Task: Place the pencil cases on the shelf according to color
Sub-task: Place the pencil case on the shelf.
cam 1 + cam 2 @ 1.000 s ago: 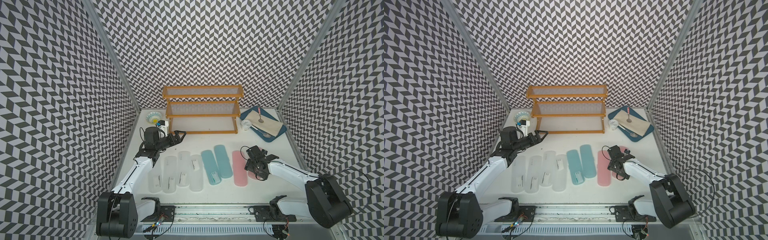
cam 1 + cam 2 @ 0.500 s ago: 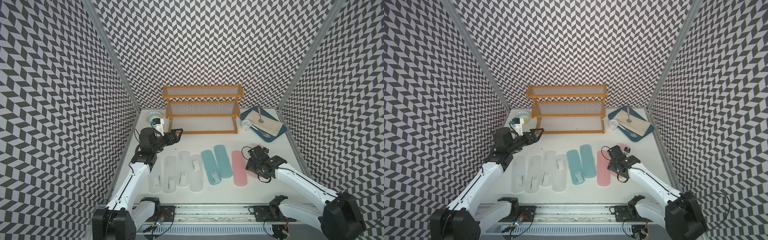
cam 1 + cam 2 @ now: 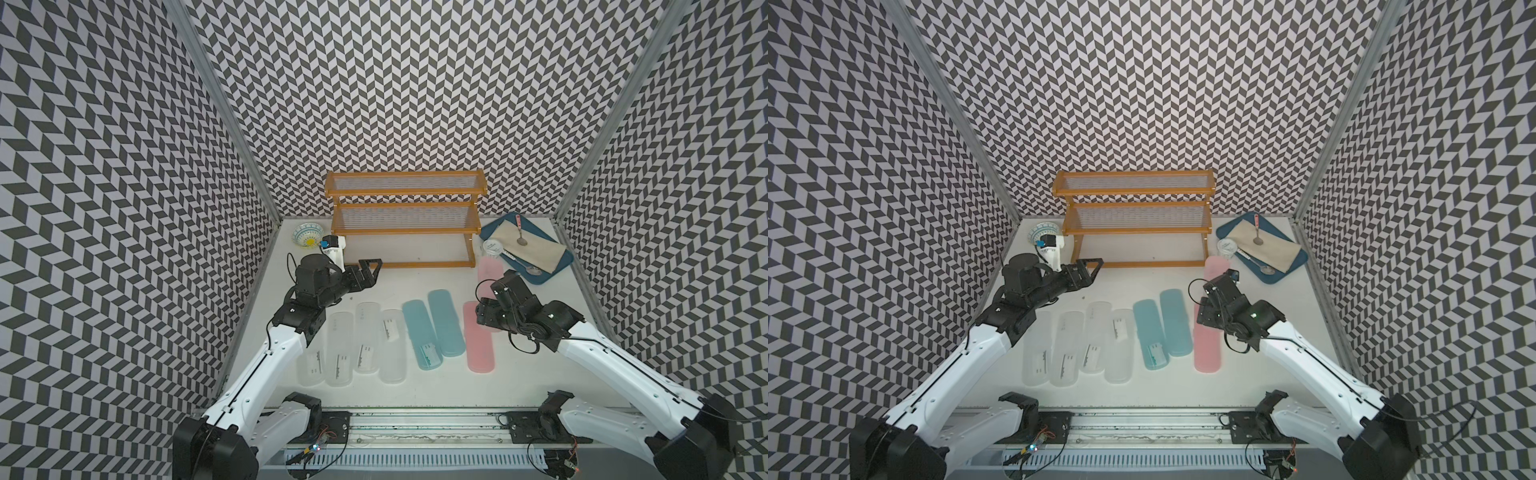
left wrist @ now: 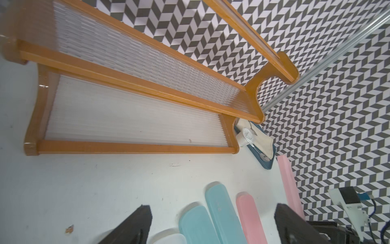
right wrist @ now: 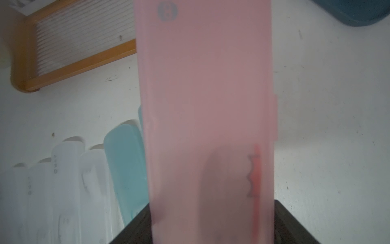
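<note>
Toward the near edge of the white worktop (image 3: 415, 286), seven slim rounded plastic pencil cases lie flat: four frosted clear cases (image 3: 365, 340), two light blue cases (image 3: 440, 328) and one pink case (image 3: 480, 349), long axes running near to far. Above the lying pink case, the right hand (image 3: 498, 293) pinches a second pink case (image 3: 487, 266) across its width at the near end. Its free end points toward the orange-brown three-tier shelf (image 3: 403, 192). It is likely light, stiff and slick, so a mid-length hold would steady it. The left hand (image 3: 371, 272), spread and empty, hovers before the shelf's left foot.
</note>
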